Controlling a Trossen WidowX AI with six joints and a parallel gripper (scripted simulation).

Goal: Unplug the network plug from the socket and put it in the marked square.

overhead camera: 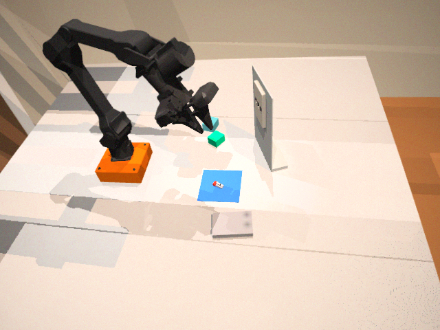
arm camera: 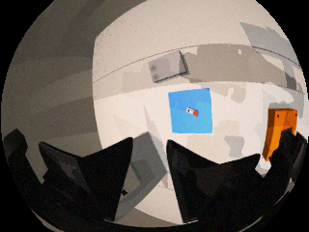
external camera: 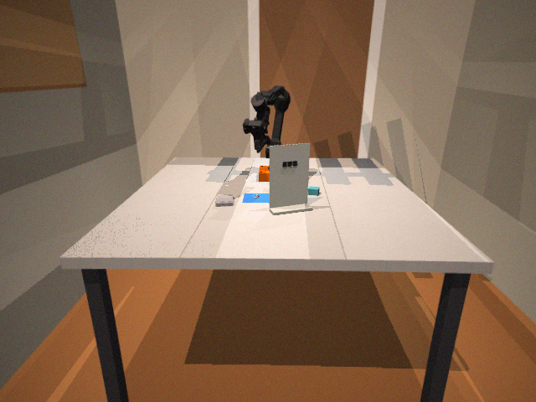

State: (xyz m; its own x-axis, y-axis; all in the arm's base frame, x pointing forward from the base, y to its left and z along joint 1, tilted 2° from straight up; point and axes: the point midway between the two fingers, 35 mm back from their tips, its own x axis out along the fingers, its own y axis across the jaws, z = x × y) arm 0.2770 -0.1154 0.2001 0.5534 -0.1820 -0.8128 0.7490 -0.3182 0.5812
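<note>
The small red-and-white network plug (overhead camera: 217, 184) lies inside the blue marked square (overhead camera: 227, 177), lower centre of the top view. My black pincer (overhead camera: 199, 124) hangs part-open and empty above centre. Only retreating clear remains, I judge.

Green cube (overhead camera: 216, 138) & teal cube (overhead camera: 212, 122) close together, grey flat block (overhead camera: 232, 223) sep. on table (overhead camera: 320, 230).

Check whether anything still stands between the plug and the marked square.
Nothing does: the plug already lies inside the blue square. The gripper hangs apart from it with its jaws part open and holding nothing, above the teal block and green block.
</note>
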